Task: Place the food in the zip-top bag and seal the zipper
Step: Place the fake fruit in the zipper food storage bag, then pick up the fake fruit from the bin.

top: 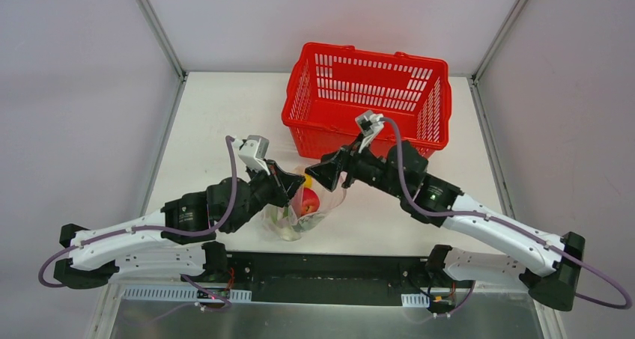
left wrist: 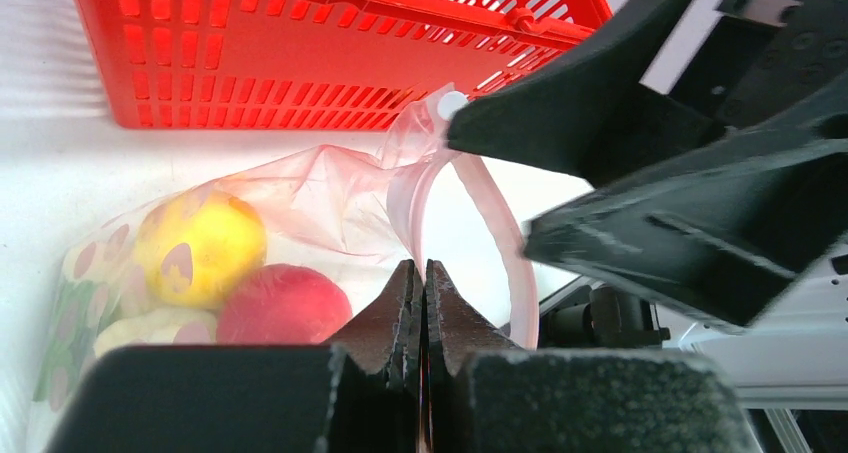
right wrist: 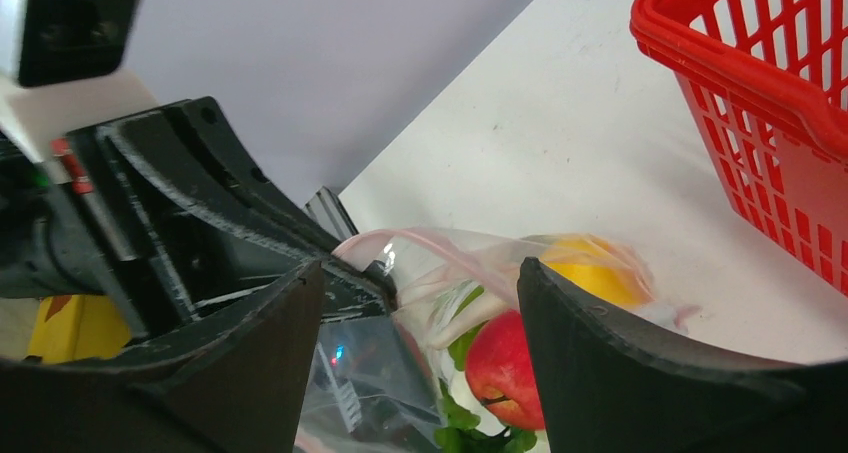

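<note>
The clear, crinkly bag (top: 289, 227) stood on the table (top: 217, 114) just in front of the red basket (top: 367, 92), between both grippers. Inside lay a yellow fruit (left wrist: 205, 245), a red apple (left wrist: 280, 305) and green leaves (right wrist: 460, 413). Its pinkish zipper (left wrist: 500, 223) curved in an open loop. The left gripper (left wrist: 421, 268) had its fingers pressed together on the bag at this strip. The right gripper (right wrist: 422, 268) had its fingers spread wide, one on each side of the mouth.

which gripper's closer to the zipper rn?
Left. The left gripper is shut on the zipper itself. The right gripper is open at the mouth of the zip-top bag, facing the left one; I can't tell if it touches.
</note>
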Available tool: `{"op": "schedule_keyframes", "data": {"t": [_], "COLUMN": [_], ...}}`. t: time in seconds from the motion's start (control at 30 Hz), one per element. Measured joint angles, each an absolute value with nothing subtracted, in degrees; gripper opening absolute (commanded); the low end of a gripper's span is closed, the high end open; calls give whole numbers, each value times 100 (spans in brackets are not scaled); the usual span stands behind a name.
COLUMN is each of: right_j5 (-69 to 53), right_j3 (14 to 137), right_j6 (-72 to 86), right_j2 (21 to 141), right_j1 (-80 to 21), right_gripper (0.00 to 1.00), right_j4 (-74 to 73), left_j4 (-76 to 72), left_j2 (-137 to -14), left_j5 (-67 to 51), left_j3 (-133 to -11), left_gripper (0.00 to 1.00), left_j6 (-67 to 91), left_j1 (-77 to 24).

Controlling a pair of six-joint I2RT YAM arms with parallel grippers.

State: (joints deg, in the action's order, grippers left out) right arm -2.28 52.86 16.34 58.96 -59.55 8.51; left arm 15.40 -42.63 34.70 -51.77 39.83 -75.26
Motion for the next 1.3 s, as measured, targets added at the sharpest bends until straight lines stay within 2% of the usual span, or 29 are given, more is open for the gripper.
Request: {"op": "schedule_keyframes", "data": {"t": [0.13, 0.33, 0.5, 0.63, 0.87, 1.07, 1.3], "right_j5": [-36, 891, 2123, 2436, 1927, 1621, 1490], "right_j3": [5439, 6064, 7297, 8291, 9894, 9870, 10119], "right_j6": [1660, 1273, 657, 482, 443, 602, 655], "right_j2": [5505, 5424, 6381, 7367, 9233, 10267, 10770], "right_j1": [-5959, -5959, -5651, -4427, -2451, -1905, -1765], "right_gripper": [84, 88, 93, 96, 100, 100, 100], "right_j4": [486, -281, -1223, -2139, -3804, -4591, -5225], "left_j4": [1581, 1671, 1721, 1844, 2003, 2058, 2147], "left_j2": [-4119, -3776, -3612, -3583, -3592, -3570, -3312], "left_j5": [3520, 3682, 3785, 3778, 3645, 3498, 3450], "left_j3": [-5135, -4971, -4912, -4890, -4890, -4890, -4807], "left_gripper": [0, 0, 0, 0, 0, 0, 0], "left_j6": [3964, 3962, 3959, 3953, 3929, 3837, 3815], "left_j1": [-7526, -7526, -7526, -7526, -7526, -7526, -7526]}}
